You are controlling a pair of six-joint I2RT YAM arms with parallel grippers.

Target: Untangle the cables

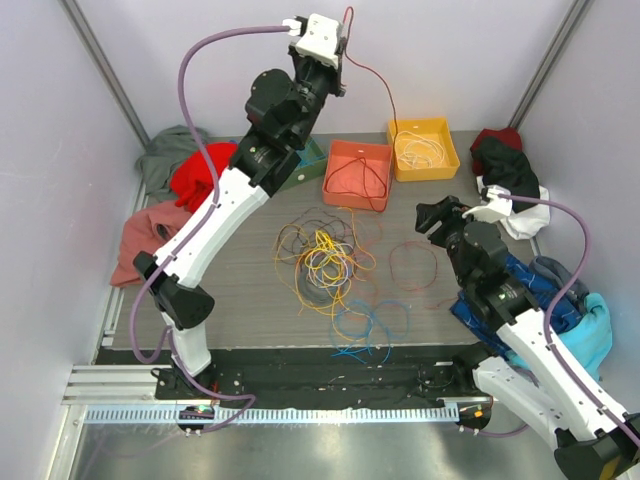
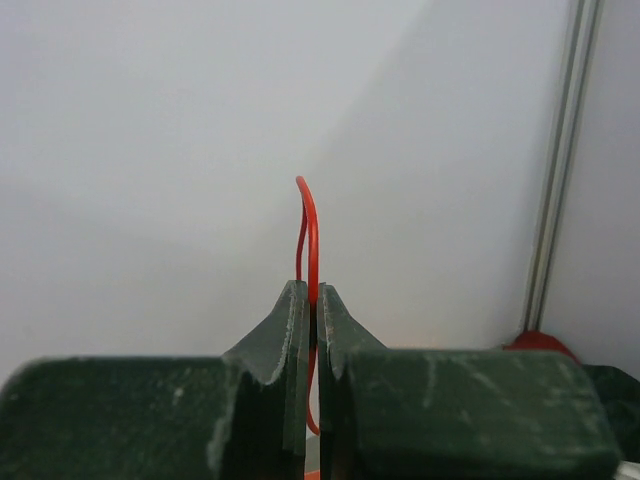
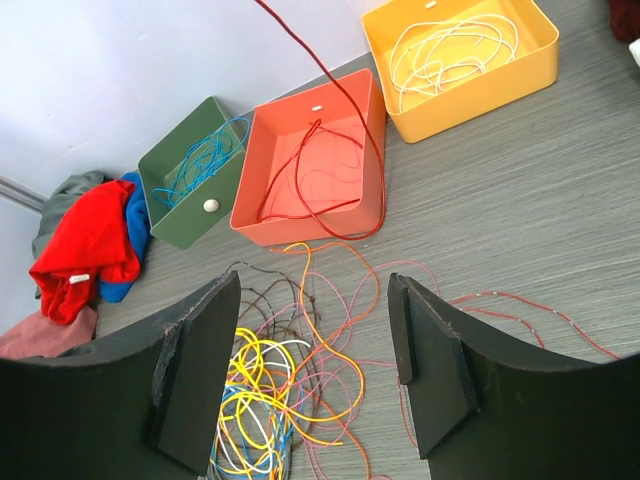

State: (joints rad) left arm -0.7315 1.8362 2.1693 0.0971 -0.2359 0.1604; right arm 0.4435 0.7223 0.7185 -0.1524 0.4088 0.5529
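Noted left hand point(image 2: 312, 295) raised high, pinched shut on a bend of the red cable point(image 2: 312, 225); traced that cable down into the orange bin point(image 3: 290, 232), with one loop draped over its front wall towards the worktop point(image 1: 250, 310); noted right hand point(image 3: 315, 340) open, gripping nothing, hovering to the right of the mixed tangle point(image 1: 322, 258) of yellow, orange, blue and brown cables; judged the step as depositing the red cable; best to lower slowly over bin centre, release low so slack coils inside, and avoid dragging the outside loop across the tangle.
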